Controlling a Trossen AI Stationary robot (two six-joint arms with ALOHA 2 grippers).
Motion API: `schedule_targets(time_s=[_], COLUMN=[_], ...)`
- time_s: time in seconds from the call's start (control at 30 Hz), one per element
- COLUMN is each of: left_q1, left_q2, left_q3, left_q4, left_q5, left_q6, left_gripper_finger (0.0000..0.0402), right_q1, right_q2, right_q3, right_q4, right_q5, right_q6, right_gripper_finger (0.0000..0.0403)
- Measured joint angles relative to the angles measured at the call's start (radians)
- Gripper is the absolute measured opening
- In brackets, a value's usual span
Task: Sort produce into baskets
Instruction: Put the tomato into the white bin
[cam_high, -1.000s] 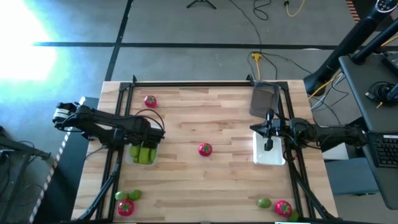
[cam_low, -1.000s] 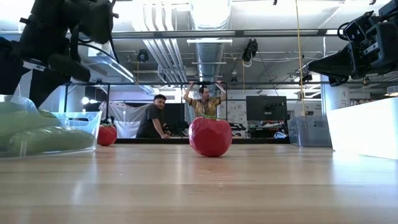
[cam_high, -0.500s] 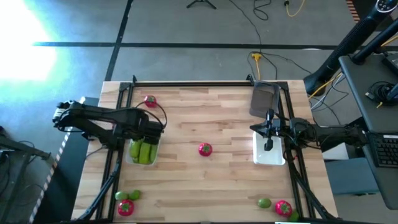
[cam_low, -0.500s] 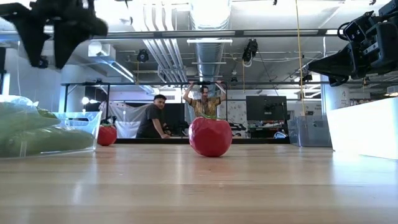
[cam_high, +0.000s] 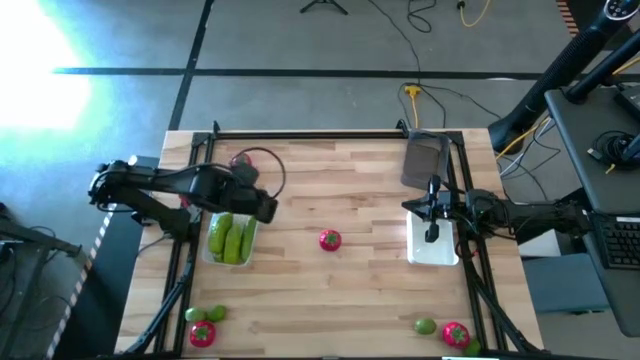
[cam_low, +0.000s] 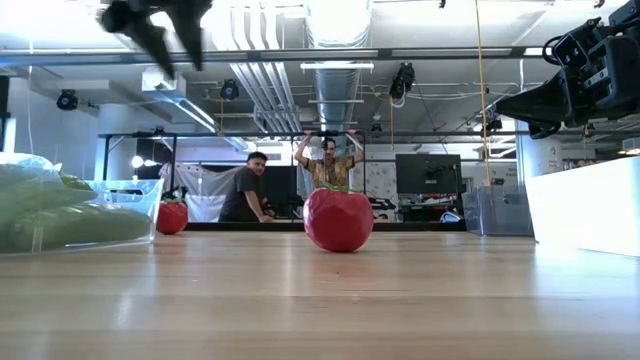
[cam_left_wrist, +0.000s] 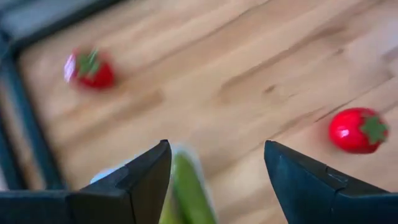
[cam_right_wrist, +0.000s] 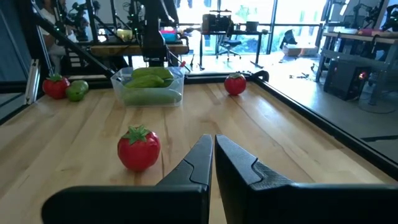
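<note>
My left gripper is open and empty, high above the table, just right of a clear tray that holds green cucumbers. Its wrist view shows a cucumber below the fingers, with one red tomato and another tomato on the wood. The middle tomato rests on the table. My right gripper is shut and hangs above a white tray at the right.
A grey tray stands at the far right. One tomato lies at the far left. A lime and a tomato lie near left; another lime and tomato lie near right. Bare wood lies between them.
My left gripper has risen from over the cucumber tray and gone toward the table's right, turning as it went. The cucumbers in the tray now show uncovered.
</note>
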Motion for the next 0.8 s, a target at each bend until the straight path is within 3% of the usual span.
schedule_targets(time_s=[0.13, 0.4, 0.47, 0.63, 0.8], left_q1=[0.002, 0.001, 0.002, 0.0, 0.002], left_q2=[0.023, 0.039, 0.038, 0.034, 0.032], left_q3=[-0.042, -0.188, -0.239, -0.377, -0.504], left_q4=[0.232, 0.844, 0.985, 1.326, 1.619], left_q5=[-0.053, -0.052, -0.027, 0.145, 0.158], left_q6=[0.25, 0.771, 0.853, 0.972, 1.047], left_gripper_finger=[0.024, 0.024, 0.024, 0.024, 0.024], right_q1=[0.0, 0.0, 0.0, 0.0, 0.0], right_q2=[0.0, 0.002, 0.011, 0.012, 0.012], right_q3=[0.0, 0.007, 0.007, 0.008, 0.008], right_q4=[0.0, -0.042, -0.042, -0.044, -0.044], right_q5=[0.0, -0.01, -0.009, -0.009, -0.003], right_q6=[0.0, 0.012, 0.033, 0.052, 0.053], right_gripper_finger=[0.0013, 0.0013, 0.0013, 0.0013, 0.0013])
